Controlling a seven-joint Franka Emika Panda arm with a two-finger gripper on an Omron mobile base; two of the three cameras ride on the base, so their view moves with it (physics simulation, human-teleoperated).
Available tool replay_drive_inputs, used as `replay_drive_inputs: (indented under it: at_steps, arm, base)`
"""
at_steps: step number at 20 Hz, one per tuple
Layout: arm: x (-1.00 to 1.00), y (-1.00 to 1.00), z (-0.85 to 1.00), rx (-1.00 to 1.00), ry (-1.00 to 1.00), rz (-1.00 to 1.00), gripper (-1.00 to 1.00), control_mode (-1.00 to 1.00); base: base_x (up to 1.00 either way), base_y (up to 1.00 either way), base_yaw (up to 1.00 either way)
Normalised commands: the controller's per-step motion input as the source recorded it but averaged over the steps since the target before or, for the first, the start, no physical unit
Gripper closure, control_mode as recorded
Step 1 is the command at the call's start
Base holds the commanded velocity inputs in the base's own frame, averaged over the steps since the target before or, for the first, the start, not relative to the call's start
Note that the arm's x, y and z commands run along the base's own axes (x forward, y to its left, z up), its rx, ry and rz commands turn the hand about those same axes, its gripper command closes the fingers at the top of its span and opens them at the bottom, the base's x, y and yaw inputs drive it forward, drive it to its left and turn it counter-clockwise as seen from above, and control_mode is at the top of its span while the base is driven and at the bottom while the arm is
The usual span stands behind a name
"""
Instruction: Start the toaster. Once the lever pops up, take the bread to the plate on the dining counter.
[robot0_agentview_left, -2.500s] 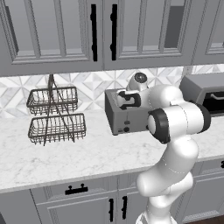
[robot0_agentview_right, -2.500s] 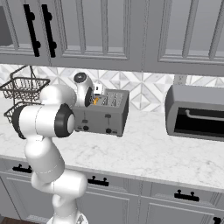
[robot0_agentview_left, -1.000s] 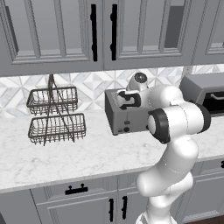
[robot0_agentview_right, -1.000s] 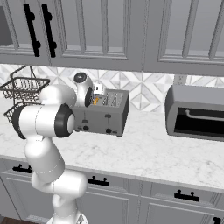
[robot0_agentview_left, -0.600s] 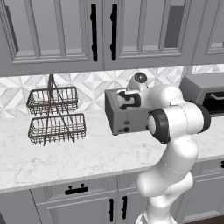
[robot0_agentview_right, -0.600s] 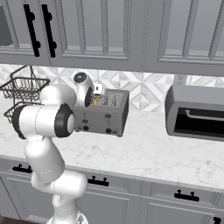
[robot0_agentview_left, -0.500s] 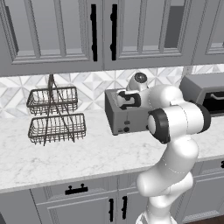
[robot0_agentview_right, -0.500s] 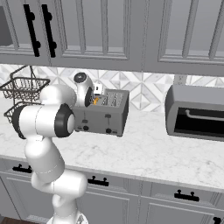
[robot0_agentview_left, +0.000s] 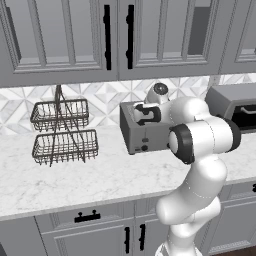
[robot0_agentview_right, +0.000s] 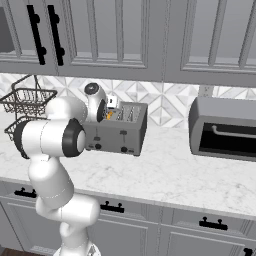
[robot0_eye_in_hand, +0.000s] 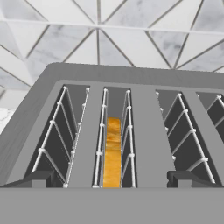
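The grey four-slot toaster (robot0_agentview_left: 144, 134) (robot0_agentview_right: 118, 134) stands on the marble worktop by the tiled wall. My gripper (robot0_eye_in_hand: 113, 181) hovers just above its top, jaws open wide, one fingertip (robot0_eye_in_hand: 38, 178) at the left and one at the right, holding nothing. In the hand view the bread (robot0_eye_in_hand: 113, 154) sits low in the second slot from the left, its golden-orange crust showing between the wires. An orange speck of the bread (robot0_agentview_right: 109, 115) also shows beside the hand in the right base view. The plate and the dining counter are out of view.
A two-tier wire basket (robot0_agentview_left: 62, 132) (robot0_agentview_right: 24, 107) stands left of the toaster. A larger grey oven (robot0_agentview_right: 224, 128) (robot0_agentview_left: 235, 106) with a silver-grey bar handle sits to the right. Grey wall cabinets (robot0_agentview_left: 115, 35) hang close above the worktop (robot0_agentview_right: 170, 172).
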Motion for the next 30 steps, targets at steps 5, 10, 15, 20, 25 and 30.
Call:
replay_drive_inputs:
  at_steps: [5, 10, 15, 20, 25, 30]
  arm:
    - [0.0, 0.0, 0.0, 0.0, 0.0, 0.0, -1.0, -1.0]
    - [0.0, 0.0, 0.0, 0.0, 0.0, 0.0, -1.0, -1.0]
    - [0.0, 0.0, 0.0, 0.0, 0.0, 0.0, -1.0, -1.0]
    - [0.0, 0.0, 0.0, 0.0, 0.0, 0.0, -1.0, -1.0]
    - [0.0, 0.0, 0.0, 0.0, 0.0, 0.0, -1.0, -1.0]
    - [0.0, 0.0, 0.0, 0.0, 0.0, 0.0, -1.0, -1.0]
  base:
    - [0.0, 0.0, 0.0]
    - [0.0, 0.0, 0.0]
    - [0.0, 0.0, 0.0]
    - [0.0, 0.0, 0.0]
    - [0.0, 0.0, 0.0]
    - [0.0, 0.0, 0.0]
